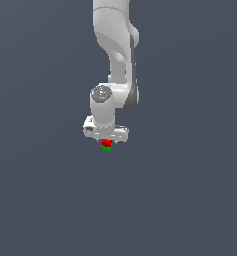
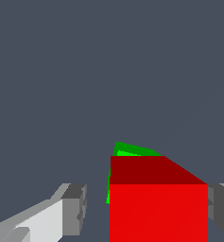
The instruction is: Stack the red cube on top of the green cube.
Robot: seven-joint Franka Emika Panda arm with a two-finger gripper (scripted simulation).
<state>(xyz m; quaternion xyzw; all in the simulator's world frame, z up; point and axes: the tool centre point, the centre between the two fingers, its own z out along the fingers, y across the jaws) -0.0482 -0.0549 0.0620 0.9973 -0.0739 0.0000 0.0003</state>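
The red cube rests on top of the green cube, directly under the white hand in the exterior view. In the wrist view the red cube is between the fingers. Only a sliver of the green cube peeks out behind and beside it. My gripper straddles the red cube. One finger stands visibly apart from the cube's side, and the other finger is right at its opposite side. The gripper is open.
A plain dark grey floor surrounds the two cubes. The white arm rises above the hand towards the top of the exterior view. No other objects show.
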